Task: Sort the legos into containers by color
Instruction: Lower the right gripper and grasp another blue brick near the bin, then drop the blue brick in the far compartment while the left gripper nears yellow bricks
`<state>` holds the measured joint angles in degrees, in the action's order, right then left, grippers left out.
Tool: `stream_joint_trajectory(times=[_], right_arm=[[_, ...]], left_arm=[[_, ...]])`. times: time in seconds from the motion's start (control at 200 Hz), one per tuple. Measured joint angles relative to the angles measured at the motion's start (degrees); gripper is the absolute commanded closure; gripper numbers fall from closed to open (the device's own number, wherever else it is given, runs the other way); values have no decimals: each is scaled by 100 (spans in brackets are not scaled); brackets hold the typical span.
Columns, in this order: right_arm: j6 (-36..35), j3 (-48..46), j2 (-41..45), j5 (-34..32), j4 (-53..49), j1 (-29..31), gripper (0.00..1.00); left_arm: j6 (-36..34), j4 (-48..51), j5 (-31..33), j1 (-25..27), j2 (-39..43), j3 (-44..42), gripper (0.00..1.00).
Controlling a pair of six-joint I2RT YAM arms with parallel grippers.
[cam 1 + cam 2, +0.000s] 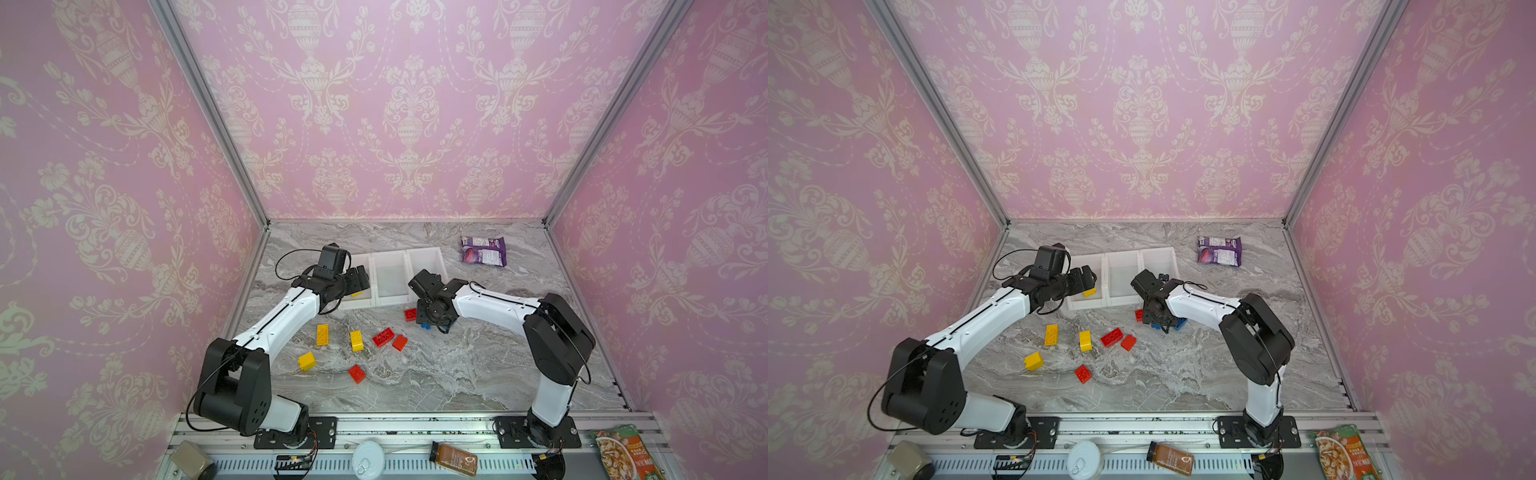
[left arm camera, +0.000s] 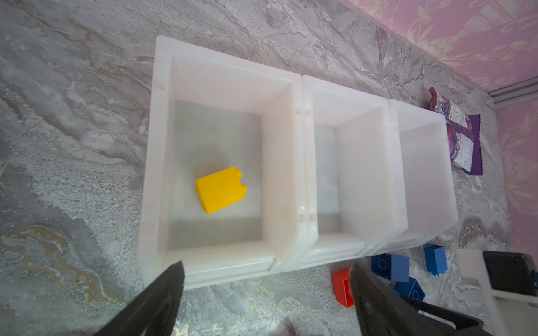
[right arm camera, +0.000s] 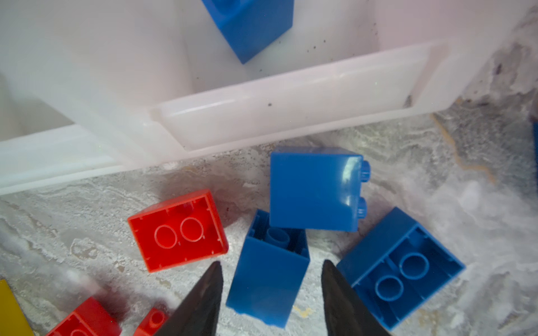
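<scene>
Nearest to us, loose legos wait on the grey desk point(image 1: 449, 382). There is a square yellow brick point(image 1: 306, 360) and a small red brick point(image 1: 357, 373), with more yellow and red ones a bit further on.

Past them is the right hand point(image 3: 270, 263), down low over a blue brick point(image 3: 267, 291). One finger stands on each long side of this brick. Its long way points straight out from the hand toward the bins, so the fingers sit across its short way. They are partly apart, with thin gaps near the tips. We cannot tell if they squeeze it yet. A second blue brick point(image 3: 314, 189) touches its far end, and we think a lift might bump it. An upside-down red brick point(image 3: 177, 229) and an upside-down blue brick point(image 3: 398, 267) lie just beside the fingers.

The left hand point(image 2: 266, 263) is well apart from this brick, so the right hand is the nearer one. The left hand is wide open and empty, above the front rim of the end bin of the containers point(image 2: 227, 55). A lone yellow brick point(image 2: 221, 189) lies in that bin. A sorted blue brick point(image 3: 250, 26) lies in the bin by the right hand.

Furthest back is a purple packet point(image 1: 483, 250).
</scene>
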<state>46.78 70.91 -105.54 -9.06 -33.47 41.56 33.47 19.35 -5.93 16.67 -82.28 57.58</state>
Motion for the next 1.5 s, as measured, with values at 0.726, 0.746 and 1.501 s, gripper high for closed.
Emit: stream_joint_trajectory(times=[0.726,0.746,1.501], right_arm=[[2,-81,-114,-90,42,-7,57],[2,-90,-114,-90,46,-7,58],[-358,70,562,-315,-289,0,70]], left_arm=[[0,0,0,0,57,-76,8],[0,2,0,0,59,-76,8],[28,11,0,-81,763,-704,3]])
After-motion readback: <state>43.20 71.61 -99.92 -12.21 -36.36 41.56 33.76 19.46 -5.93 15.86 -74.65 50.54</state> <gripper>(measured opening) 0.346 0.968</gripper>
